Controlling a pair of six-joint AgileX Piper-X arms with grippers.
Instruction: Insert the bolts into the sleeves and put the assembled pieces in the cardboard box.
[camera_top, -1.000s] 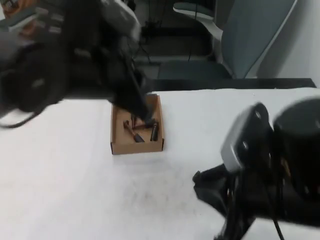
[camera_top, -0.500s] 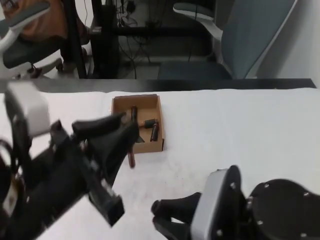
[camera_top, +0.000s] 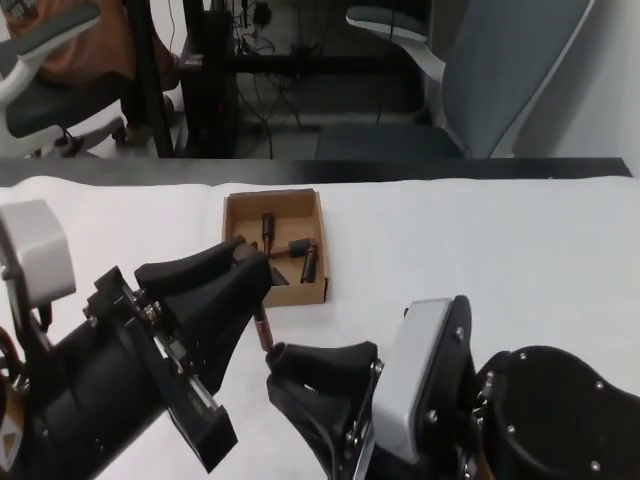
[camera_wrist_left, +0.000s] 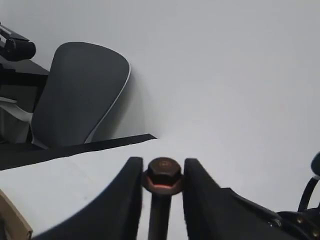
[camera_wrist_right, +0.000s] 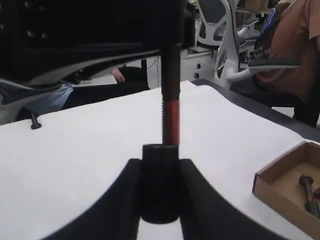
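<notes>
My left gripper (camera_top: 258, 262) is shut on a dark bolt (camera_top: 263, 325) that hangs point down above the white cloth, just in front of the cardboard box (camera_top: 270, 295). In the left wrist view the bolt's hexagonal head (camera_wrist_left: 162, 176) sits clamped between the fingers (camera_wrist_left: 197, 187). My right gripper (camera_top: 278, 370) is shut on a black sleeve (camera_wrist_right: 160, 185), held upright directly under the bolt. The bolt's red-threaded end (camera_wrist_right: 171, 117) meets the sleeve's top opening. Several assembled pieces (camera_top: 308, 262) lie in the box.
A white cloth (camera_top: 480, 250) covers the bench. Office chairs (camera_top: 500, 70) stand beyond its dark far edge. A small loose dark part (camera_wrist_right: 34, 122) lies on the cloth in the right wrist view. The box's corner (camera_wrist_right: 280, 172) is near the right gripper.
The left arm pulled back from over the box toward the near side, carrying a bolt. The right arm swung in leftward, bringing its sleeve under the bolt.
</notes>
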